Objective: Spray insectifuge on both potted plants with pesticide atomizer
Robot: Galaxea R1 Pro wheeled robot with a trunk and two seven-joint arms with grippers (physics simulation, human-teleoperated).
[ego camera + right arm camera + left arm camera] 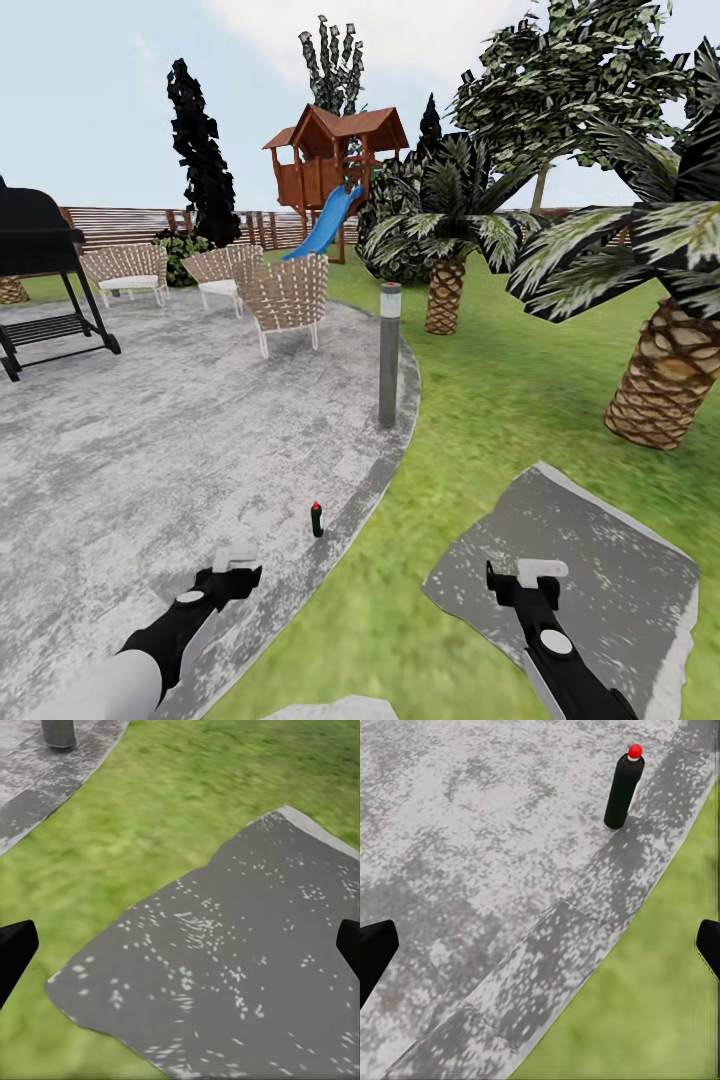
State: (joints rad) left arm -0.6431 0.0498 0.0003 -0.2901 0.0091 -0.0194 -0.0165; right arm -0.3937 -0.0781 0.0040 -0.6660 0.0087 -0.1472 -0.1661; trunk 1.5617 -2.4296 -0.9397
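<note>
The pesticide atomizer (317, 519), a small dark bottle with a red cap, stands upright on the round grey patio (150, 440) near its rim; in the left wrist view the atomizer (623, 787) is ahead of the fingers, on the paving beside the lawn. My left gripper (236, 562) hovers open over the patio edge, a short way short of the bottle, with nothing between its black fingertips (375, 952). My right gripper (528, 578) is open above a grey stepping slab (570, 580) in the grass. The potted plants are out of view.
A grey bollard (389, 353) stands at the patio rim beyond the atomizer. Wicker chairs (285, 295) and a black grill (40, 270) sit farther back on the patio. Palms (670, 380) rise on the lawn to the right; a wooden playhouse (330, 165) and fence close the back.
</note>
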